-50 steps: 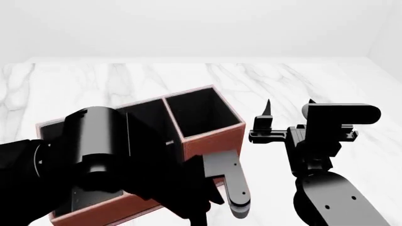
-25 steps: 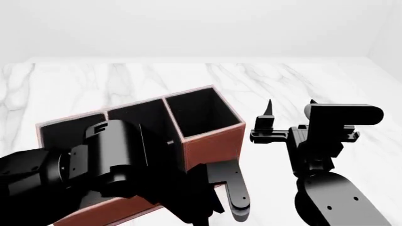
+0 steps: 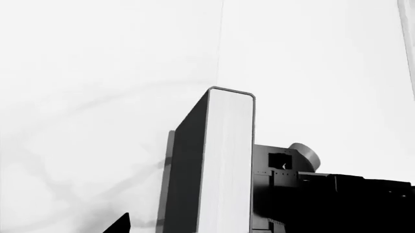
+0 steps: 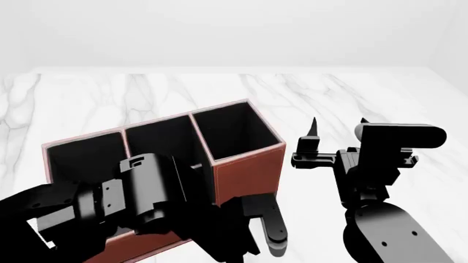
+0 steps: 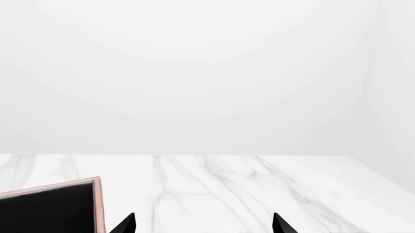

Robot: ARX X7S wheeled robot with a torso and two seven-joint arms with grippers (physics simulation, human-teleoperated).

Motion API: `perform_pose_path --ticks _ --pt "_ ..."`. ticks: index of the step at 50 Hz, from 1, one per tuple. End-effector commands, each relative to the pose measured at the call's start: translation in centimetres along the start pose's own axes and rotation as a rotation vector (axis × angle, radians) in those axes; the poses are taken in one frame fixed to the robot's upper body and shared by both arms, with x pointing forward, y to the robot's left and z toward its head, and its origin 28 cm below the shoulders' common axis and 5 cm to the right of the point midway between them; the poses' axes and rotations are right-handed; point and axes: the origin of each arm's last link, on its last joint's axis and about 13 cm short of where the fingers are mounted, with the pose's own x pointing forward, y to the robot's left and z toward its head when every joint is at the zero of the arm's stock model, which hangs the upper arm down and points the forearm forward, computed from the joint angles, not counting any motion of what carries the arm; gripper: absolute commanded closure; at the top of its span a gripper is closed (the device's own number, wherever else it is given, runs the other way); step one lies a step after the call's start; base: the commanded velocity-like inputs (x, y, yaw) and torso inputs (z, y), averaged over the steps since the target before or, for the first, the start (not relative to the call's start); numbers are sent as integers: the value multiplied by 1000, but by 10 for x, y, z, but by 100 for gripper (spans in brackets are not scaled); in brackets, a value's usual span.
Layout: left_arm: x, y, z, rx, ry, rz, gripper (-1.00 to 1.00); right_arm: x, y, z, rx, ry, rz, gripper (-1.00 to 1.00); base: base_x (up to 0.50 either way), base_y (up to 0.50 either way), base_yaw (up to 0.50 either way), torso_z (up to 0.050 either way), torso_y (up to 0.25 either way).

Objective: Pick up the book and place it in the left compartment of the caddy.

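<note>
Book (image 3: pixel 220 165) not yet gripped in left hand (image 4: pixel 241 230).

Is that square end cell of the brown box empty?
Empty as far as visible: the square end cell of the caddy shows only black lining; its floor is in shadow.

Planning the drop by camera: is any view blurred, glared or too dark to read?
Left wrist view: sharp, book page edges bright, no glare. Head view: crisp, but black left arm and caddy interior merge into one dark mass. Right wrist view: clean, evenly lit.
</note>
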Motion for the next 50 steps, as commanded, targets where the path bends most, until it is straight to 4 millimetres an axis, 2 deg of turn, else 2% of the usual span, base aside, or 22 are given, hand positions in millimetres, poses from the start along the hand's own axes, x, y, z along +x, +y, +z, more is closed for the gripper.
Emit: perform_pose_path --ticks 1,10,11,34,41,46,50 --pt "13 10 -8 -26 7 -28 -100 -2 0 -1 7 0 5 -100 0 0 0 0 0" --pt "15 15 -10 -42 -2 -31 -100 -2 0 -1 12 0 5 -100 0 0 0 0 0" --pt "15 16 -10 -41 -11 -10 100 -2 0 -1 11 0 5 -100 0 0 0 0 0" --pt "4 6 -13 -75 -3 44 100 -3 2 2 14 -7 12 -100 0 0 0 0 0" --pt "-19 -18 -15 -140 -6 147 100 0 1 1 11 -4 7 -100 0 0 0 0 1" --pt "-51 -50 -18 -126 9 179 100 1 1 3 9 -5 0 -100 0 0 0 0 0" --pt "-65 -66 -20 -141 18 210 100 1 1 3 7 -5 -2 -100 0 0 0 0 3"
